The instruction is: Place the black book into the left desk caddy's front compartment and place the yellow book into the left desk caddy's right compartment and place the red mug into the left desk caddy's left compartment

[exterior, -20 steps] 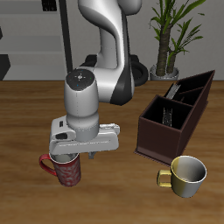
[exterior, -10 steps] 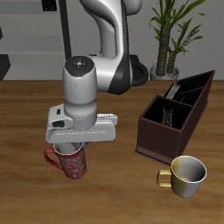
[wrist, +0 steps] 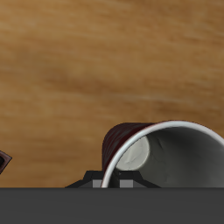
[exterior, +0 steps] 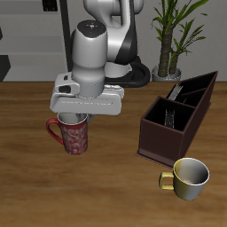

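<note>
My gripper (exterior: 74,119) is clamped on the red mug (exterior: 73,136) at its rim, mug upright and hanging clear above the table (exterior: 27,191). In the wrist view the mug's (wrist: 162,156) grey inside shows. Left desk caddy (exterior: 177,118) sits well apart from it; the cream mug (exterior: 188,178) stands near the caddy's front.

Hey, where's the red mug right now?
In the exterior view the red mug hangs directly under the robot's hand, apparently gripped at its rim and lifted above the table, well away from the left desk caddy and the yellow-cream mug.
</note>
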